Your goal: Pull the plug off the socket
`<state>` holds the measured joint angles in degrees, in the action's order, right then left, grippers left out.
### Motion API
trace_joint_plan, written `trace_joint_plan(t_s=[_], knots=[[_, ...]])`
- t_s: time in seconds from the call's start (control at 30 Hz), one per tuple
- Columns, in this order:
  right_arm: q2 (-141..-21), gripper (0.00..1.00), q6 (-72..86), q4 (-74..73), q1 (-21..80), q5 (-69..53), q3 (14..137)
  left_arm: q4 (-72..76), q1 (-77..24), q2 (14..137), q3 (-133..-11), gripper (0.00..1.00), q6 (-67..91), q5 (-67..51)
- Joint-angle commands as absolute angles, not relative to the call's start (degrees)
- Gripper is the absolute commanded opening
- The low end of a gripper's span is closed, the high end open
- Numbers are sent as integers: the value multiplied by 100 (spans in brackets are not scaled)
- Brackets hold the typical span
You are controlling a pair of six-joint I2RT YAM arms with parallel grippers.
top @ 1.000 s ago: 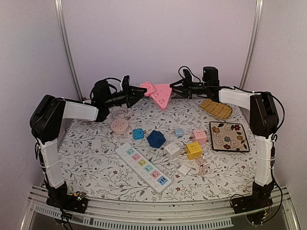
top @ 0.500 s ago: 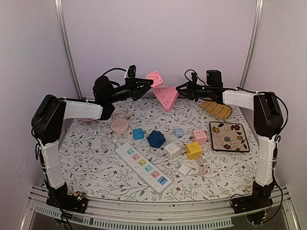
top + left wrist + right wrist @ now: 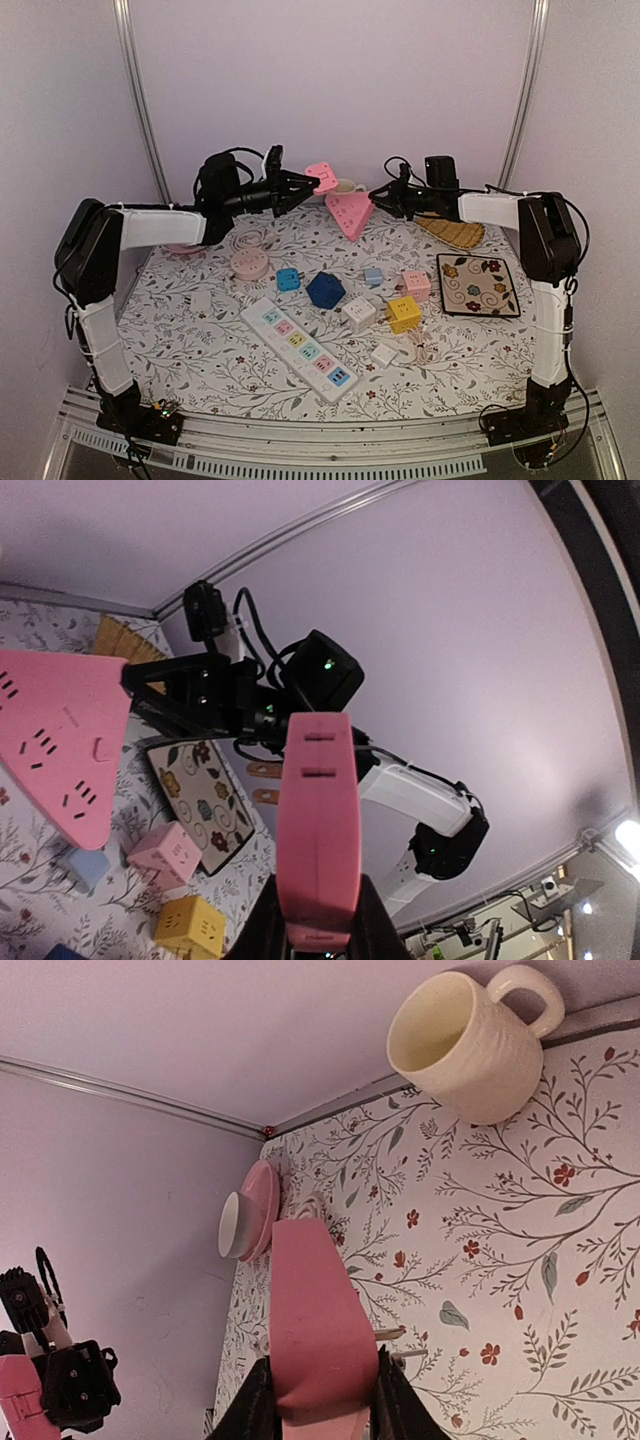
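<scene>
Once joined, plug (image 3: 322, 177) (pink) off socket (image 3: 351, 212)

Robot lab test cell: worktop (image 3: 200, 360) with a floral cover sits inside plain lilac backdrop panels (image 3: 330, 80) on metal poles (image 3: 141, 100), with two arms (image 3: 150, 228) bolted to an aluminium rail (image 3: 400, 432) at the near edge. Props laid out on it: white power strip (image 3: 300, 350), coloured cube adapters (image 3: 403, 313), a mug (image 3: 470, 1050). Left wrist view catches ceiling lights (image 3: 628, 835) and blurred equipment beyond the enclosure.

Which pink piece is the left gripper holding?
The small rectangular pink plug, in the left gripper. The triangular pink socket is in the right gripper; the pink cube sits on the table.
</scene>
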<state>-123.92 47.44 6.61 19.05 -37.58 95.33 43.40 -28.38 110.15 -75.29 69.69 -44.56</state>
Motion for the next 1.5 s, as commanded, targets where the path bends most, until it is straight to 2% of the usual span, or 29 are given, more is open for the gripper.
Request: trace_joint_plan(t_s=[0.0,0.13,0.3,0.6,0.93,1.27,1.3,1.47], knots=[[-12623,3,4380,405,1864,-3426,9781,1480,-2743,10708,-7898,0,5451,-3734],[-12653,3,4144,209,1873,-3199,9738,-135,-2689,11085,-8537,0,4851,-3268],[-12625,3,3920,141,1897,-2986,9483,-1076,-2637,11857,-9278,0,4565,-3084],[-12762,3,3757,90,1991,-2919,9291,-2125,-2598,12901,-10290,0,4292,-2913],[-12766,5,3711,73,2048,-2930,9083,-2506,-2492,13330,-10502,0,4275,-2910],[-12673,18,3606,-67,2039,-2866,8938,-2684,-2461,13581,-10616,0,4297,-2907],[-12663,23,3599,-82,2024,-2865,8912,-2681,-2461,13594,-10631,0,4298,-2915],[-12563,33,3560,-144,1915,-2861,8745,-2681,-2461,13655,-10671,3,4307,-2953]])
